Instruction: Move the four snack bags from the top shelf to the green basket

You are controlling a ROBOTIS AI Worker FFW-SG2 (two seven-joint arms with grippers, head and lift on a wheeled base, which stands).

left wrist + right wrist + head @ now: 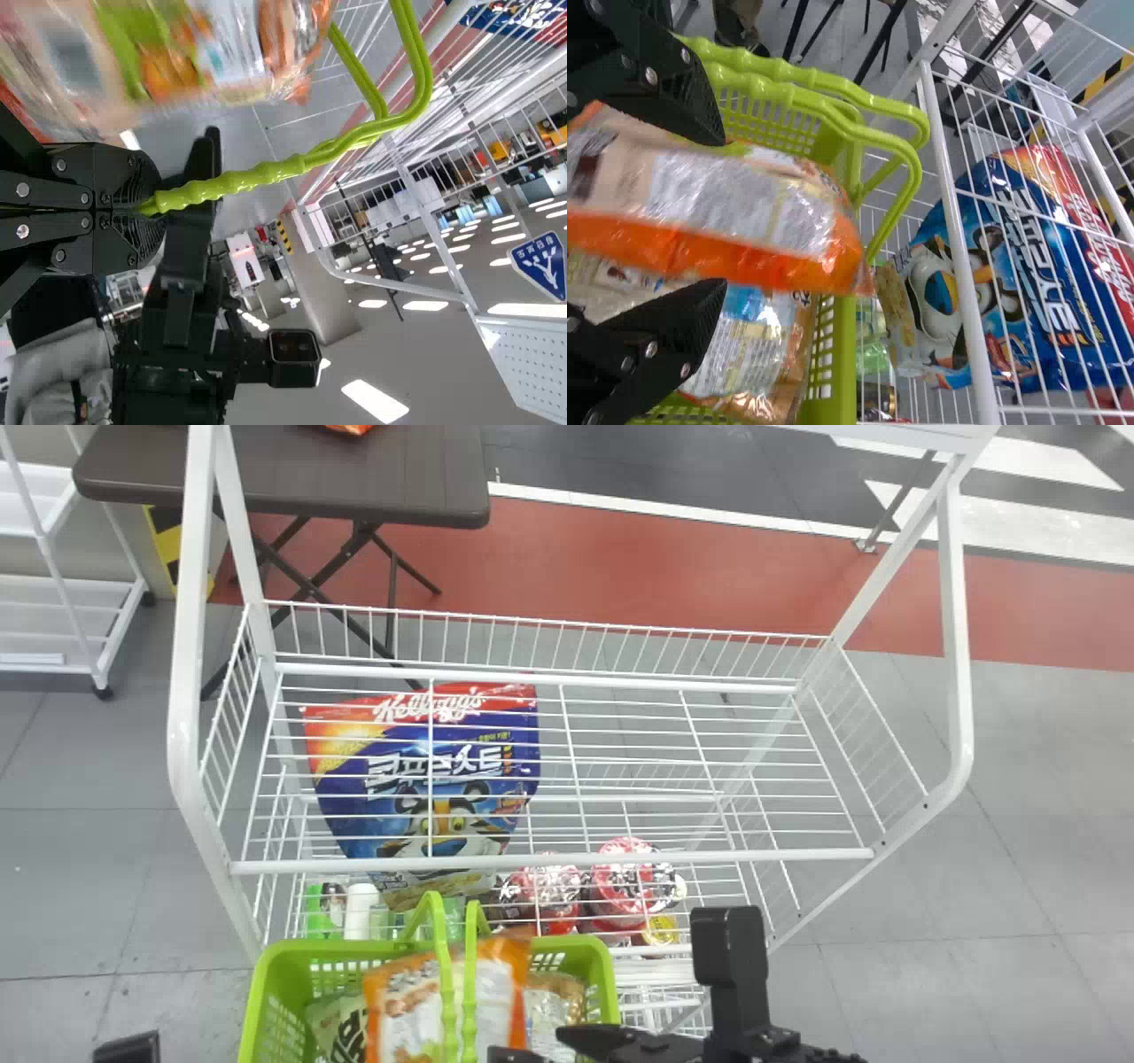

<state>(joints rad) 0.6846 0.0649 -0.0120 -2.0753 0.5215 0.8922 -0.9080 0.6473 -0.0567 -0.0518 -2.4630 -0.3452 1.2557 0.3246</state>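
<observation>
Green basket (253, 1005), just one, with three snack bags at its mouth: a green bag (341, 1027), a tan bag (556, 1001), an orange bag (399, 1005). Right gripper (526, 1043) has two fingers spread either side of the orange one. Left gripper (146, 208) is pinching the handles (266, 173), two by my count. One blue cereal bag (354, 788) sits beneath the white wire shelf (620, 859).

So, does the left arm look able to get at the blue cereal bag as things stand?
Probably not: the left gripper is closed on the basket handle, and the wire shelf lies over the cereal bag.
</observation>
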